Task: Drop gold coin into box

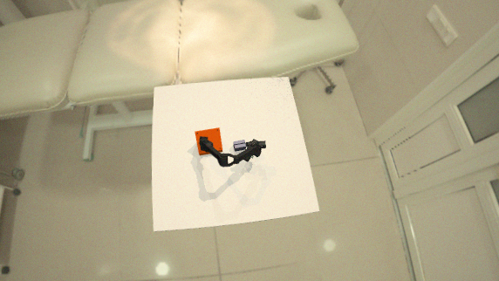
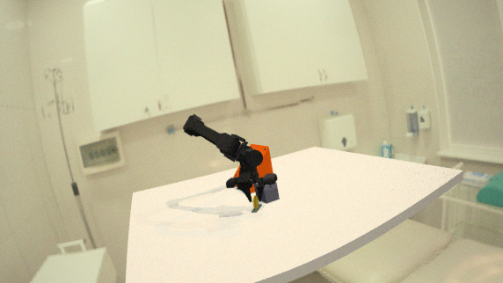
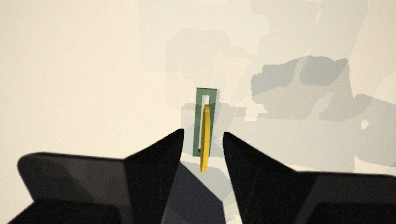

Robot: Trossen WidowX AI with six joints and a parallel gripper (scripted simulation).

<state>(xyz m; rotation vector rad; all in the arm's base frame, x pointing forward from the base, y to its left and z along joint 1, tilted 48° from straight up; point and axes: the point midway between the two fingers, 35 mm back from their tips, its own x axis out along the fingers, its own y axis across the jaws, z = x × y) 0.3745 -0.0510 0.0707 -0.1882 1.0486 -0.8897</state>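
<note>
The gold coin (image 3: 206,137) (image 2: 255,202) stands on edge in the dark-green holder (image 3: 198,117) (image 2: 256,209). My gripper (image 3: 203,135) (image 2: 253,197) is partly open and points down over the coin. In the wrist view the coin's edge lies between the two fingertips, with a gap on each side, a little wider on the left. The closed grey box (image 1: 239,142) (image 2: 270,193) (image 3: 192,195) is close beside the holder. A thin dark slot line crosses its lid in the top view, where the arm hides the coin and holder.
The orange base plate (image 1: 213,136) (image 2: 265,163) lies beyond the box, with the arm's base on it. The arm reaches past the box's side. The white table top (image 1: 183,100) (image 2: 360,193) carries all of this, and arm shadows fall across it.
</note>
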